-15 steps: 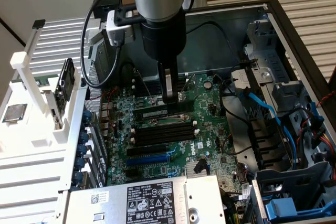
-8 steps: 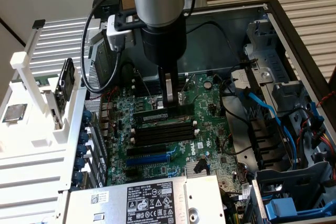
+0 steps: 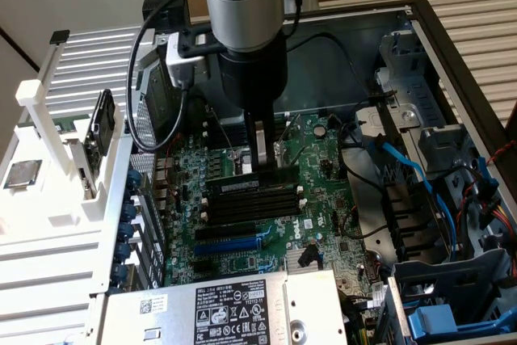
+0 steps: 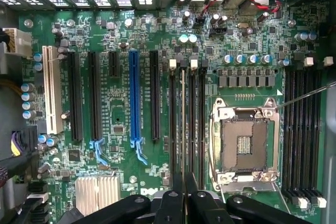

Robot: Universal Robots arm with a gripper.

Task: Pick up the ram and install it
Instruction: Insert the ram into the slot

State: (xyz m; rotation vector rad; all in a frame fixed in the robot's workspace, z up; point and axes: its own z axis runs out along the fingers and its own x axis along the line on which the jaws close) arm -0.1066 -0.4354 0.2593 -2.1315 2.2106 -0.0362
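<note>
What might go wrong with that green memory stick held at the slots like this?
1. The tool grips the ram by its thin edge at the black memory slots. If it sits slightly off line, pressing may bend or jam it.
2. The white end clips may fail to catch, leaving it half seated.
3. The open processor socket lies right beside the slots, so a slip could strike it.
</note>
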